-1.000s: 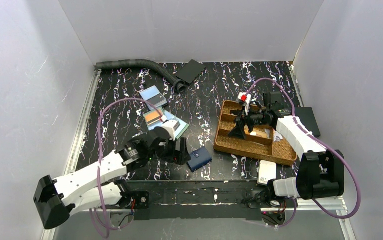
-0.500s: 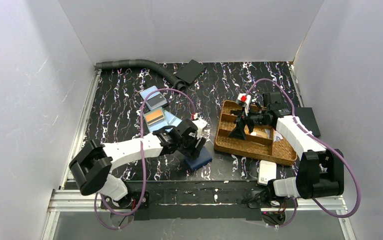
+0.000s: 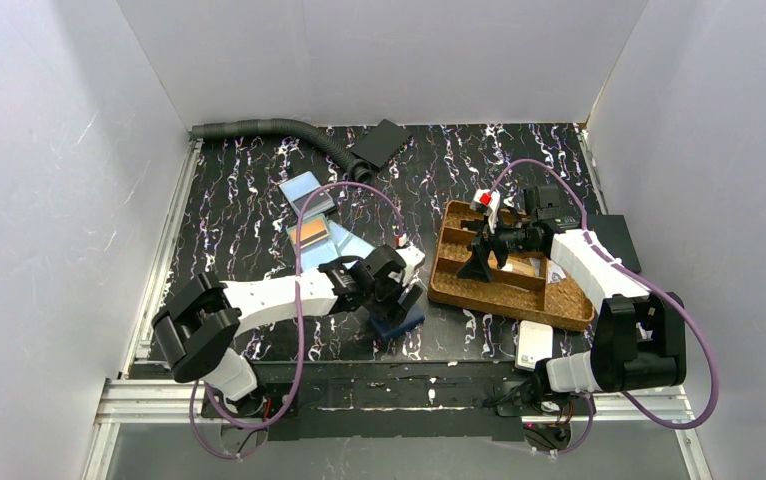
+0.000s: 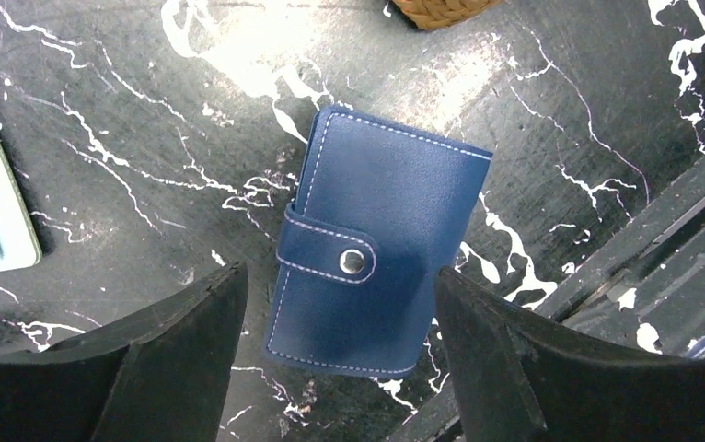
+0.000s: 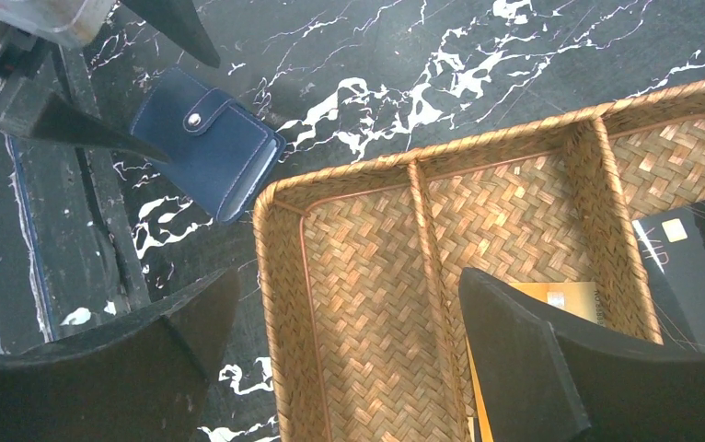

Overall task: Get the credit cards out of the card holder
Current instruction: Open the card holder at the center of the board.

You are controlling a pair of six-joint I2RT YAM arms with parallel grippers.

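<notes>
The card holder point(image 4: 381, 244) is a navy wallet lying flat and snapped shut on the marble tabletop; it also shows in the top view point(image 3: 402, 320). My left gripper point(image 4: 338, 276) hovers just above it, open, one finger on each side, apart from it. Three loose flat items lie to the far left: light blue point(image 3: 307, 192), orange point(image 3: 309, 232) and teal point(image 3: 351, 244). My right gripper point(image 5: 349, 276) is open and empty above the brown woven tray point(image 5: 514, 157), which holds an orange card point(image 5: 565, 299).
A grey corrugated hose point(image 3: 269, 130) and a flat black rectangle point(image 3: 379, 143) lie at the back. A white box point(image 3: 534, 345) sits at the near edge beside the tray. A dark card point(image 5: 699, 267) lies in the tray's right compartment. White walls enclose the table.
My left arm has swung right from beside the card holder to directly over it, jaws open. The holder, the flat items and the right arm have not moved.
</notes>
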